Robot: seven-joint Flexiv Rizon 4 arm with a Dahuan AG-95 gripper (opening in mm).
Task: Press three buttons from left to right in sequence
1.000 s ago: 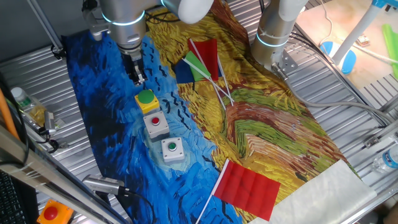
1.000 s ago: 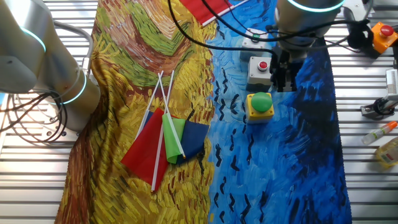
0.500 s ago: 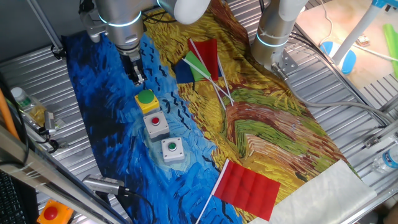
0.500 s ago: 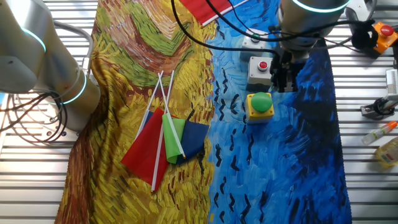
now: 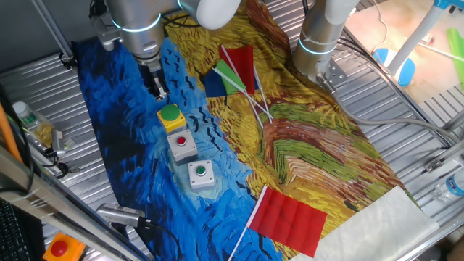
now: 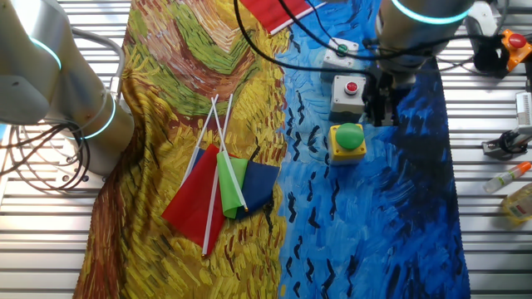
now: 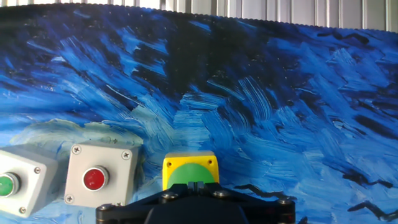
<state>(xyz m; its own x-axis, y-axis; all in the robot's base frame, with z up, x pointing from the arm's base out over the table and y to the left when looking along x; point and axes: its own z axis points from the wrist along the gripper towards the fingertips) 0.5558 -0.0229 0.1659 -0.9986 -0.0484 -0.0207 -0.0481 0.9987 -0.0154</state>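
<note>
Three button boxes stand in a row on the blue part of the painted cloth [image 5: 116, 109]. The yellow box with the green dome [image 5: 171, 117] [image 6: 347, 140] [image 7: 189, 170] is nearest my gripper. Then come the grey box with the red button [image 5: 181, 145] [image 6: 347, 91] [image 7: 96, 178] and the grey box with the small green button [image 5: 201, 174] [image 7: 11, 185]. My gripper [image 5: 158, 91] [image 6: 379, 115] [image 7: 194, 184] hangs well above the cloth beside the yellow box, not touching it. Its fingertips are pressed together and hold nothing.
Small red, green and blue flags [image 5: 233, 72] [image 6: 220, 187] lie on the yellow part of the cloth. A larger red flag [image 5: 288, 220] lies near the cloth's end. A second arm's base [image 5: 319, 43] [image 6: 75, 100] stands beside the cloth. An orange box with a red button [image 5: 58, 249] [image 6: 509, 43] sits off the cloth.
My gripper has held its place beside the yellow box, staying shut. The buttons and flags have not moved.
</note>
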